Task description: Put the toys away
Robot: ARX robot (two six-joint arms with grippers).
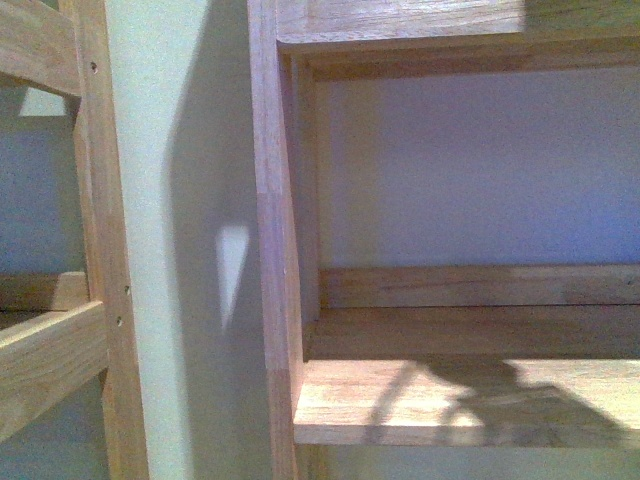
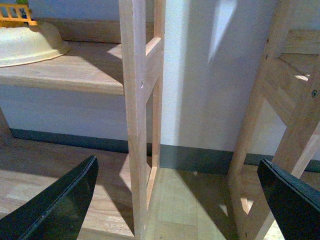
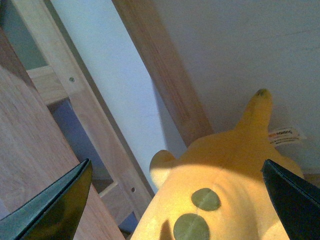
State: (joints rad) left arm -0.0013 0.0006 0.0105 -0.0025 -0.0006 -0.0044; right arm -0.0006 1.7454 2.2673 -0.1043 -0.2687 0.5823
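Note:
The toy (image 3: 225,185) is a yellow plush animal with two round greenish-brown patches, a pointed dark-tipped part and a small white tag (image 3: 286,135). It shows only in the right wrist view, close up against a pale wall. My right gripper (image 3: 175,207) is open, its dark fingers (image 3: 55,210) spread wide on either side of the plush with gaps to it. In the left wrist view my left gripper (image 2: 177,200) is open with nothing between its fingers (image 2: 60,205), low over a wooden floor. Neither arm appears in the front view.
A wooden shelf unit (image 1: 470,400) fills the front view, with an upright post (image 1: 275,240) and a second frame (image 1: 100,250) at the left. In the left wrist view a slim wooden post (image 2: 137,125) stands ahead, and a cream bowl (image 2: 25,45) rests on the upper shelf at the left.

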